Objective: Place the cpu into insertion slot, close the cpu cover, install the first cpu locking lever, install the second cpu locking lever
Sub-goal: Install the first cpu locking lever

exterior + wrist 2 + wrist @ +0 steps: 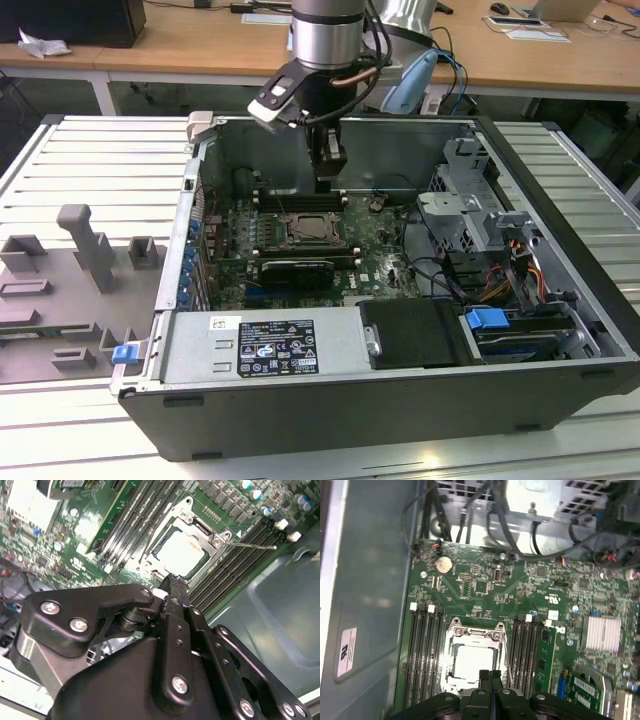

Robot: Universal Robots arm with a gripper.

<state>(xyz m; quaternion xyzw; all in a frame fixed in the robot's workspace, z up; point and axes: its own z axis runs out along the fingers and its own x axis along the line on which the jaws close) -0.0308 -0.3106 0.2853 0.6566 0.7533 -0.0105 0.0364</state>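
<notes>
Pincer (490,674) in both wrist views: fingers pressed together, nothing held. Tips hang just over one edge of the insertion slot (448,672); touching or not, I cannot tell. Straight beyond the tips, the cpu (470,662) lies flat in the slot, the cpu cover (476,634) framing it. Farther on, a thin lever (252,545) points away from the slot's corner, across the memory slots (235,555).

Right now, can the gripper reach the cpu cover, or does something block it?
Probably yes. The shut gripper hangs close above the edge of the cpu cover, and the gap between them looks free.
</notes>
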